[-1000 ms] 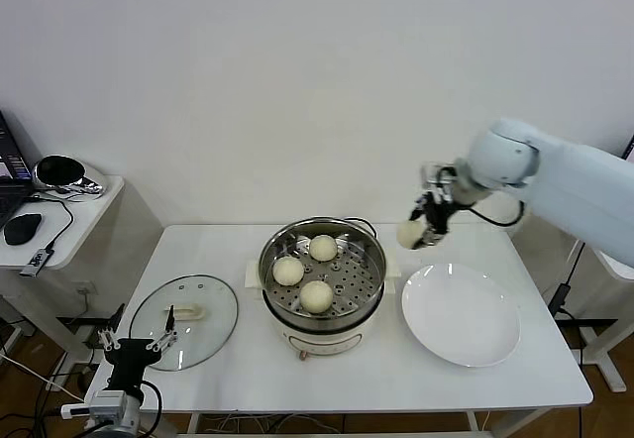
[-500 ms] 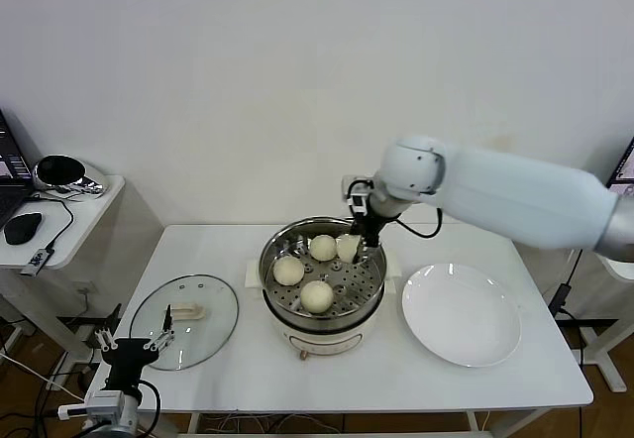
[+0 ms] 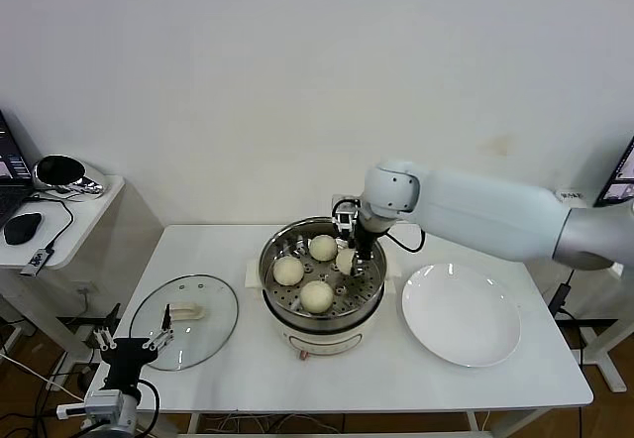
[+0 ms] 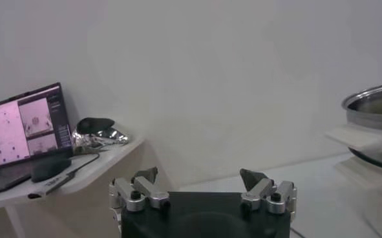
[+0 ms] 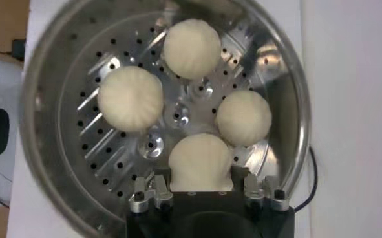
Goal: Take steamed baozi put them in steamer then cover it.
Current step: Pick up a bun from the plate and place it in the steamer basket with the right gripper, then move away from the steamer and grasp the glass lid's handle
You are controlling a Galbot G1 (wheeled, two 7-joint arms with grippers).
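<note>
I see a white plate near the table's right edge; a laptop and mouse occupy the side shelf.

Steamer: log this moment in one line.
right gripper: shut on fourth baozi, over steamer tray | left gripper: idle, open | cover: off

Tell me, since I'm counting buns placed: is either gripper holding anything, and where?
The right gripper holds the fourth baozi by its sides, over the steamer.

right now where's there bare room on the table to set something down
Free: the plate, the table strip behind the lid, and the front edge before the steamer. Crowded: the tray, with three baozi and the right gripper holding a fourth. Left gripper sits by the lid.
</note>
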